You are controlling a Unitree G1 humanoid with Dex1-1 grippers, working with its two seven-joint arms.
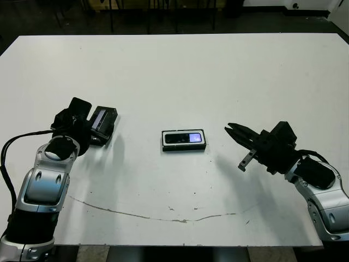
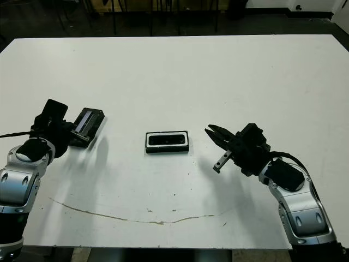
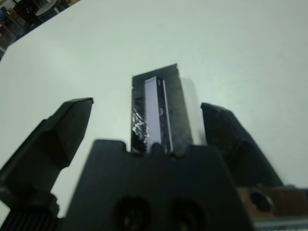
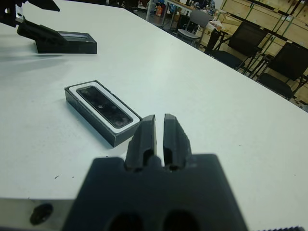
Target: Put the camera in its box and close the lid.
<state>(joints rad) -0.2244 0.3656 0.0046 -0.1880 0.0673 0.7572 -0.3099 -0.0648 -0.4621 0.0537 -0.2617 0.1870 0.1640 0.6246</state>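
No brand, label or writing can be read on anything here. The box [image 1: 184, 140] lies flat at the centre of the white tabletop [image 1: 180, 76], long side across the view. The camera [image 1: 183, 138] lies inside it, framed by the white lining, its bluish window facing up.

At about 9 o'clock from the box, well apart, the lid [image 1: 102, 124] sits tilted, pale grey inside showing. The left gripper [image 3: 144, 130] has its jaws spread wide on either side of the lid; whether a finger [image 3: 62, 132] touches it cannot be told.

At about 4 o'clock from the box, near but apart, the right gripper [image 4: 157, 139] hovers with its jaws almost together, a thin slit between them, holding nothing.

Chairs [image 4: 284, 62] stand beyond the tabletop. Nothing stands between box and lid.
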